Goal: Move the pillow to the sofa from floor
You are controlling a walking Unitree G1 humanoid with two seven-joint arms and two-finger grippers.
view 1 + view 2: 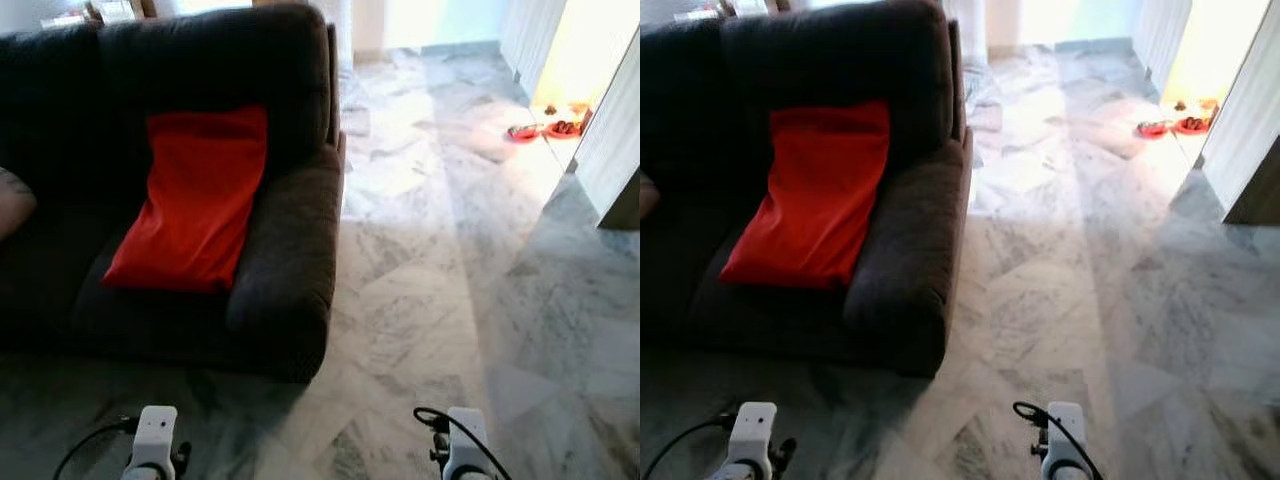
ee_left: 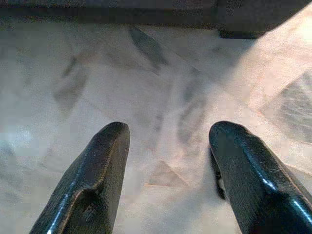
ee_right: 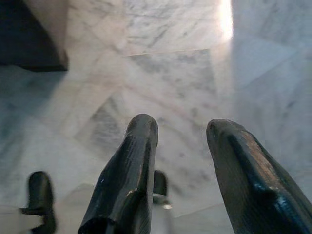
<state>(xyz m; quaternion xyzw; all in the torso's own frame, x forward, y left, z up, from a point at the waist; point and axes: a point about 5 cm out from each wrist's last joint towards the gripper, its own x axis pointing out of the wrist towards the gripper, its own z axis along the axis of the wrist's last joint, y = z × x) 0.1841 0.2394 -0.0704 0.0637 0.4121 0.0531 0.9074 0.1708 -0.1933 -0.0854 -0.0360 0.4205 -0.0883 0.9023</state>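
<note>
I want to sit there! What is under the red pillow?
The red pillow lies on the dark sofa, its lower part on the seat and its top leaning on the backrest. Whatever might be beneath it is covered, so that cannot be told.

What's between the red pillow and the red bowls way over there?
In the left eye view, the sofa's dark armrest, then bare marble floor, lies between the red pillow and the red bowls.

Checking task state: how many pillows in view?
1: a red pillow propped against the sofa backrest by its armrest; a person's bare limb is cut off at the frame's left edge. Others may be off-frame.
</note>
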